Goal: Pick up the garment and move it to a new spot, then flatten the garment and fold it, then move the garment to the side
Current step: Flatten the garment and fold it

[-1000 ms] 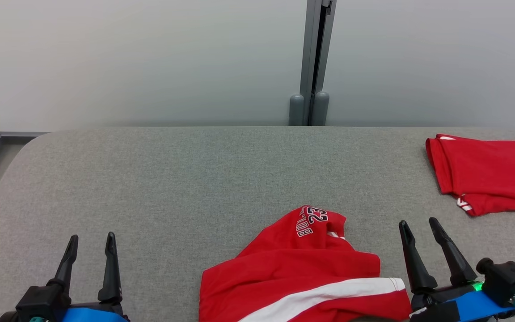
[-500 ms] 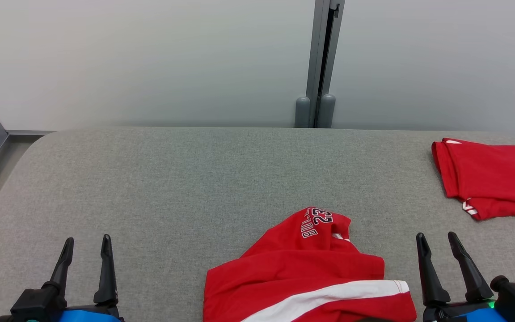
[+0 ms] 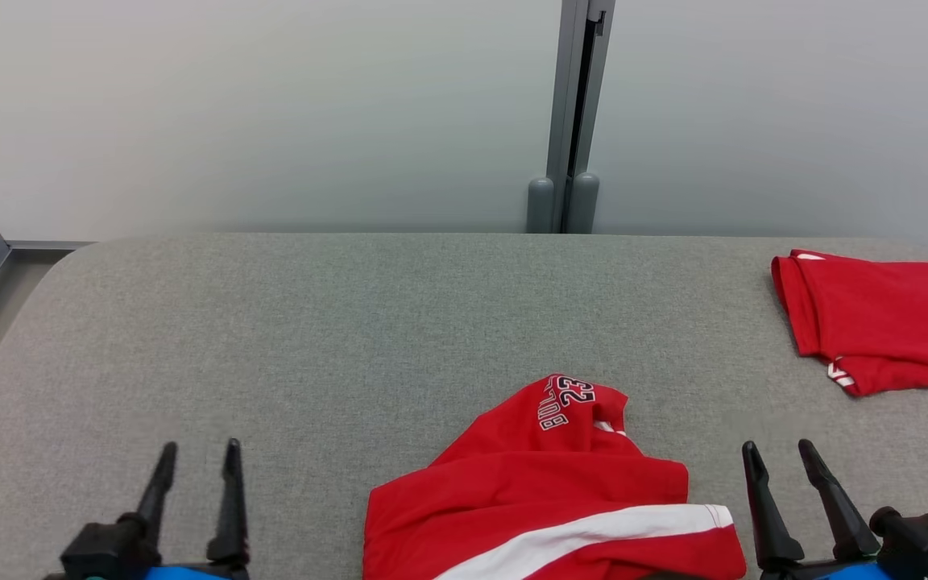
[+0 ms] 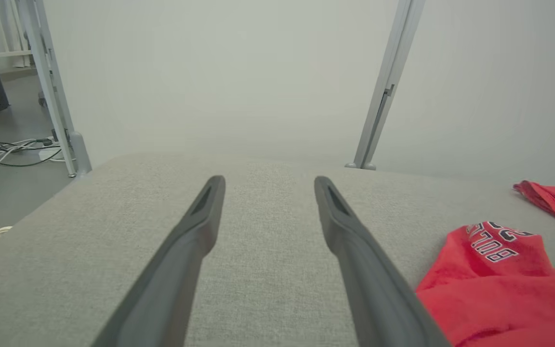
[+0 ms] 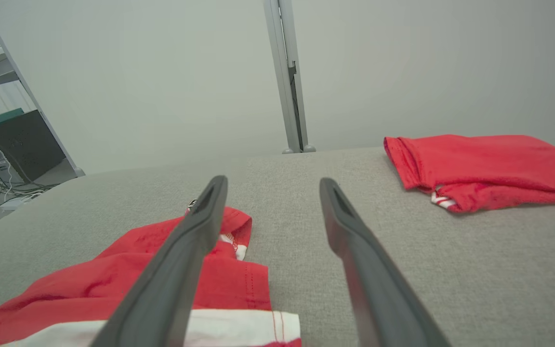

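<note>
1. Two hands are seen empty, fingers spread apart: the left gripper (image 3: 200,445) and the right gripper (image 3: 776,445).
2. The crumpled garment (image 3: 544,491) is found at the near edge of the table (image 3: 351,322), between them, with its white stripe running crosswise.
3. It is judged nearer the right gripper, just to that gripper's left.
4. A folded cloth (image 3: 883,322) is seen far right.

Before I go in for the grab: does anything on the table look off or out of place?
Only the red jersey at the near side: it lies bunched, its printed part folded up in a hump. The folded red garment at far right looks neat. The left gripper and right gripper stand open, off the cloth.
</note>
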Controlling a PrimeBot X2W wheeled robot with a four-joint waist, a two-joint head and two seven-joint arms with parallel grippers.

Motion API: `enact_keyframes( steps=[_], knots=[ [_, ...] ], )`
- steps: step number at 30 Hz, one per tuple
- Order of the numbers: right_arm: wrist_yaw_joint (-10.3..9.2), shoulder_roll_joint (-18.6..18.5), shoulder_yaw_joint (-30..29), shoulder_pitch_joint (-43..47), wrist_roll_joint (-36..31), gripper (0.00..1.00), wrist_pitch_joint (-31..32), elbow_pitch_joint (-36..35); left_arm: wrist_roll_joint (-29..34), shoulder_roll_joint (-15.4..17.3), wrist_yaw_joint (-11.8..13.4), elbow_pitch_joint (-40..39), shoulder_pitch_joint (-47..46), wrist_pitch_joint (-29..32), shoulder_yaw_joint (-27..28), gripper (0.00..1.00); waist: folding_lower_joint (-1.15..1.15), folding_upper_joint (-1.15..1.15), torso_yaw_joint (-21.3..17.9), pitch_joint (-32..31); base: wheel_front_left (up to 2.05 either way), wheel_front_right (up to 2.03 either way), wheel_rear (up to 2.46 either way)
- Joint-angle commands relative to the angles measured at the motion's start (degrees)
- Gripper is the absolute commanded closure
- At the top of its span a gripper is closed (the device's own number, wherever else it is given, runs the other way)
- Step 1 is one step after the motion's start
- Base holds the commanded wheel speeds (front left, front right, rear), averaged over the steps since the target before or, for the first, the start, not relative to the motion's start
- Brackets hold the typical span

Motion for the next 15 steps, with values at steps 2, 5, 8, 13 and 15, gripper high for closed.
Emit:
enact_keyframes(
  steps=[2,5,8,13,15],
  knots=[
    [0.01,-1.0,0.6,0.6,0.0,0.00,0.7,1.5,-1.0,-0.9,-1.7,0.8,1.1,1.5,-2.0,0.00,0.00,0.00,0.0,-0.1,0.00,0.00,0.00],
    [0.01,-2.2,1.6,0.1,0.1,0.00,1.2,4.0,-2.6,-2.3,-4.2,2.2,2.1,3.5,-5.1,0.00,0.00,0.00,0.0,-0.3,0.00,0.00,0.00],
    [0.01,-3.3,3.1,-0.8,0.7,0.00,1.1,6.7,-3.7,-3.0,-5.8,3.6,3.3,5.6,-8.6,0.00,0.00,0.00,-0.1,-0.4,0.00,0.00,0.00],
    [0.01,-4.8,6.0,-2.5,1.9,0.00,1.1,11.7,-5.8,-2.8,-7.2,6.1,5.0,7.8,-13.6,0.00,0.00,0.00,-0.2,-0.2,0.00,0.00,0.00],
    [0.01,-5.2,7.0,-3.4,2.3,0.00,0.8,13.6,-7.2,-2.8,-7.4,7.1,5.7,8.9,-14.9,0.00,0.00,0.00,-0.3,-0.2,0.00,0.00,0.00]
  ],
)
